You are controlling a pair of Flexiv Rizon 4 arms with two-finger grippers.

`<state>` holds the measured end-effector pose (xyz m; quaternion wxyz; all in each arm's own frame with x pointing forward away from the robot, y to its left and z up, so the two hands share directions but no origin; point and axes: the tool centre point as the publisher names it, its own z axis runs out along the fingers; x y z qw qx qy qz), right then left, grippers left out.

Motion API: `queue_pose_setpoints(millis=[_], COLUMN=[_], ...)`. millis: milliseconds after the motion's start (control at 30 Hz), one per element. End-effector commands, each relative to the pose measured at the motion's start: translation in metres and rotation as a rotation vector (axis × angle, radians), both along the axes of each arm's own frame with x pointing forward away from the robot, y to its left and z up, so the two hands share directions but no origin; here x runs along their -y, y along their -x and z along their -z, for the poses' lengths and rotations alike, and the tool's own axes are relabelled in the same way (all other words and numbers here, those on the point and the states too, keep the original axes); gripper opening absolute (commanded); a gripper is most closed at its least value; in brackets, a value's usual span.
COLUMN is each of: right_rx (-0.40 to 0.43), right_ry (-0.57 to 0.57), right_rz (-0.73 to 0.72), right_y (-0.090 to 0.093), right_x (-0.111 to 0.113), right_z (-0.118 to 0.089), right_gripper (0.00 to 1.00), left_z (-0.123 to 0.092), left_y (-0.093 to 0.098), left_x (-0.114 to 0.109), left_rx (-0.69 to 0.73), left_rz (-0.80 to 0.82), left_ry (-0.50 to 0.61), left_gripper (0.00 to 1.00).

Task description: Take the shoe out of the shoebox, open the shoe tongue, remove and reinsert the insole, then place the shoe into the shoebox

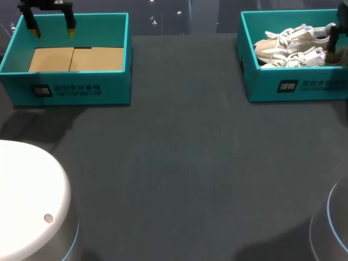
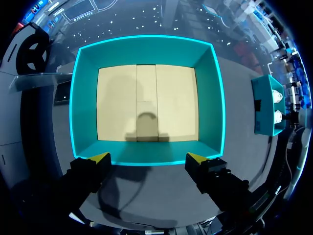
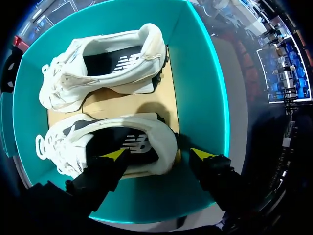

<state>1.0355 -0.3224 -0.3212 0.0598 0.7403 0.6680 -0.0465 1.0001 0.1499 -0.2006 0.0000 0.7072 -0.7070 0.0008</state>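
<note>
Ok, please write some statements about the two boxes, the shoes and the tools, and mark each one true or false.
1. The left box holds one shoe. False: it holds no shoe.
2. Two white shoes lie in the right box. True.
3. The left tool is open above the left box. True.
4. The right tool holds a shoe above the table. False: both shoes lie in the box, and the tool is open at one shoe's heel.
</note>
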Motion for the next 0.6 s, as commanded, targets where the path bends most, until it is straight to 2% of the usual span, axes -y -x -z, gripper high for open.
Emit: queue_pose_setpoints(millis=[33, 500, 533, 600], right_rx=[-0.005, -0.024, -0.025, -0.023], right_ry=[-0.010, -0.015, -0.012, -0.013], right_rz=[0.005, -0.012, -0.011, -0.008], right_y=[-0.001, 0.000, -0.001, 0.000], right_x=[0.004, 0.005, 0.005, 0.006], right_z=[0.010, 0.033, 0.034, 0.035], right_gripper=[0.80, 0.76, 0.75, 0.62], left_z=[0.000, 0.000, 0.000, 0.000], left_y=[0.000, 0.000, 0.000, 0.000], left_x=[0.000, 0.000, 0.000, 0.000], left_rx=[-0.001, -0.001, -0.001, -0.001], left_rz=[0.000, 0.000, 0.000, 0.000], left_ry=[-0.001, -0.001, -0.001, -0.001], left_gripper=[1.00, 1.00, 1.00, 1.00])
